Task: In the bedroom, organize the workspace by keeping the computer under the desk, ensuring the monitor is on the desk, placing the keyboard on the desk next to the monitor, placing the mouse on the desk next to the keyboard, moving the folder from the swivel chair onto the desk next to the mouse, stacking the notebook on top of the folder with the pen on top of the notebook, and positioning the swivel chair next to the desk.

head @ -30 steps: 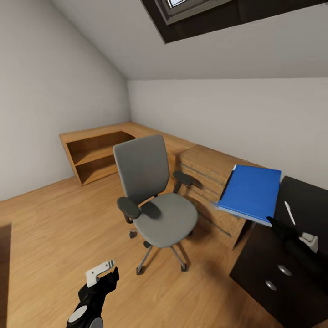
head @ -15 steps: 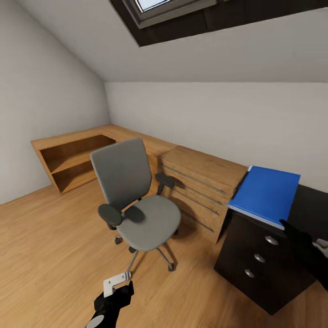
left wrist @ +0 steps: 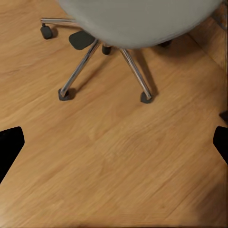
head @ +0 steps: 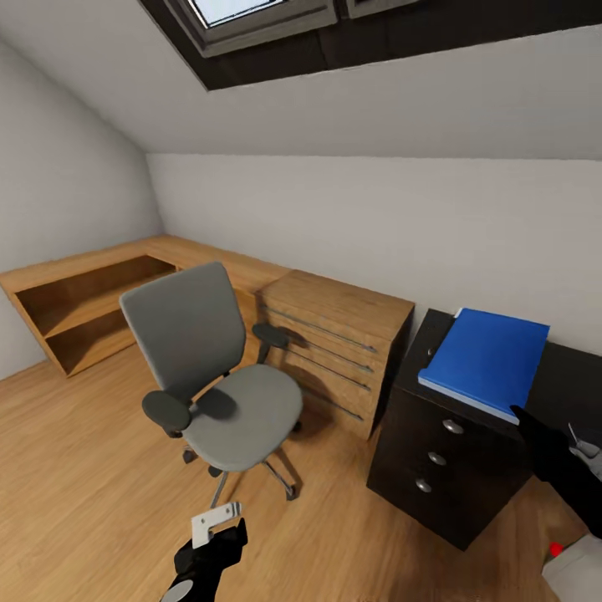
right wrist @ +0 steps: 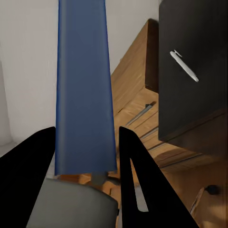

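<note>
The grey swivel chair [head: 209, 376] stands on the wood floor, its seat bare; its chrome base [left wrist: 102, 57] shows in the left wrist view. My right gripper [head: 525, 420] is shut on the near edge of the blue folder [head: 489, 358], which hangs over a black top [head: 577, 376]. The right wrist view has the folder [right wrist: 83, 85] edge-on between the fingers of that gripper [right wrist: 85, 130], and a pen [right wrist: 185, 66] lying on the black top [right wrist: 204, 42]. My left gripper [head: 219, 525] is open, low over the floor before the chair. The computer [head: 579, 573] is at the bottom right.
A dark cabinet [head: 443, 456] with three silver knobs stands under the black top; I cannot tell whether that top is the desk. A light wooden drawer unit [head: 339, 343] and low open shelves [head: 79, 305] line the wall. A black-framed skylight [head: 251, 17] is overhead.
The head view has swung right, so the chair and shelves sit further left in the picture. The folder stays in my right gripper and now shows over the black cabinet.
</note>
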Motion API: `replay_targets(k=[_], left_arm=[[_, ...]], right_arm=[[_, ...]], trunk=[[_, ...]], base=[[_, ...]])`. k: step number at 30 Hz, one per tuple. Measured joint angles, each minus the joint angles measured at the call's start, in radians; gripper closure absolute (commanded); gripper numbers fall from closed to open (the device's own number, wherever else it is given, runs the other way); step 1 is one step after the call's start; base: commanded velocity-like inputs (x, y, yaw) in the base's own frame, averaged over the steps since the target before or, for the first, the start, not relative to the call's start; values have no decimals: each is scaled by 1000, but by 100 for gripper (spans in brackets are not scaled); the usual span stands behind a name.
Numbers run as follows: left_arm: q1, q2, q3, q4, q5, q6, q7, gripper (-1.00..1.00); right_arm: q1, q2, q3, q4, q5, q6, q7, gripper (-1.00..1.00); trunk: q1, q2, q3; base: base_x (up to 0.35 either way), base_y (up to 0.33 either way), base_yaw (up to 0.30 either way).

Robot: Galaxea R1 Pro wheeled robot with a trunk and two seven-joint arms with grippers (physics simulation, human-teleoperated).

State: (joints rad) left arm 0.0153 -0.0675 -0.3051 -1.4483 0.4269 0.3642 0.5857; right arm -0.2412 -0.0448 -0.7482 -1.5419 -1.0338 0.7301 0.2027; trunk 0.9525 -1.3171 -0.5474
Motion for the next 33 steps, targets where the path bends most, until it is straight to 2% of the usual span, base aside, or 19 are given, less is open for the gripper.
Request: replay_targets(k=[6, 13, 17, 19, 26, 33], left_arm=[[0, -1, -5, 1, -1, 0, 0, -100], [0, 0, -39, 0, -1, -1, 1, -100], [0, 0, -44, 1, -3, -2, 1, -100], [0, 0, -46, 0, -3, -4, 2, -100], [0, 4, -94, 1, -4, -11, 7, -100], [0, 6, -90, 1, -4, -11, 9, -100]], right_arm=[[0, 0, 0, 1, 0, -1, 0, 100], [0, 0, 0, 2, 0, -2, 0, 100], [0, 0, 0, 2, 1, -2, -1, 100], [0, -1, -1, 3, 2, -2, -2, 100], [0, -3, -4, 4, 1, -7, -3, 100], [0, -4, -10, 11, 2, -18, -3, 100]], trunk=[[-23, 42, 19], [-50, 91, 41], [-65, 119, 53], [-65, 119, 53], [-65, 119, 53], [-65, 119, 53]], base=[[0, 0, -267], [0, 0, -268], [0, 0, -269], [0, 0, -269], [0, -40, -270], [0, -107, -270]])
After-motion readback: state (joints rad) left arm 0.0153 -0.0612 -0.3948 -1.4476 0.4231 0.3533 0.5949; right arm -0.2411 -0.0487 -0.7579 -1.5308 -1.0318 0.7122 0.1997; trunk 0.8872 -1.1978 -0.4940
